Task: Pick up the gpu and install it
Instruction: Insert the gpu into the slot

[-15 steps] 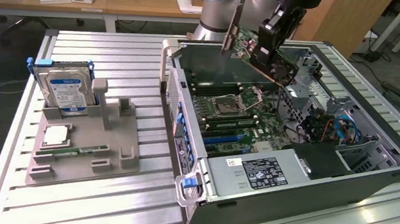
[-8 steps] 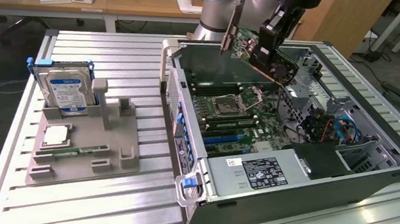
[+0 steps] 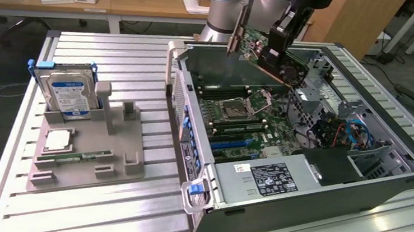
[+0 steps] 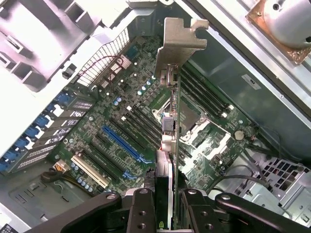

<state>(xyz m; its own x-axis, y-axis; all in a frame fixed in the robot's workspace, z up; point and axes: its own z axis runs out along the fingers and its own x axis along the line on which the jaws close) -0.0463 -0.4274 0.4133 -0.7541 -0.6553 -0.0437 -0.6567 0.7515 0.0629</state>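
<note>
My gripper (image 3: pixel 279 48) is shut on the gpu (image 3: pixel 252 48), a thin dark card with a silvery bracket (image 3: pixel 236 33) on one end. It hangs tilted in the air over the back part of the open computer case (image 3: pixel 381 182), clear of the motherboard (image 3: pixel 259 123). In the wrist view the gpu (image 4: pixel 170 121) is seen edge-on between my fingers (image 4: pixel 142 206), bracket (image 4: pixel 179 43) at the far end. It hangs above the board, near the CPU socket (image 4: pixel 194 121). The blue expansion slot (image 4: pixel 124 144) lies to one side of the card.
On the exterior view's left a grey holder (image 3: pixel 87 150) carries an upright silver hard drive (image 3: pixel 68 93), a CPU (image 3: pixel 58 139) and a green RAM stick (image 3: pixel 76 156). The case walls, drive bays (image 3: pixel 363 135) and power supply (image 3: pixel 280 178) ring the motherboard.
</note>
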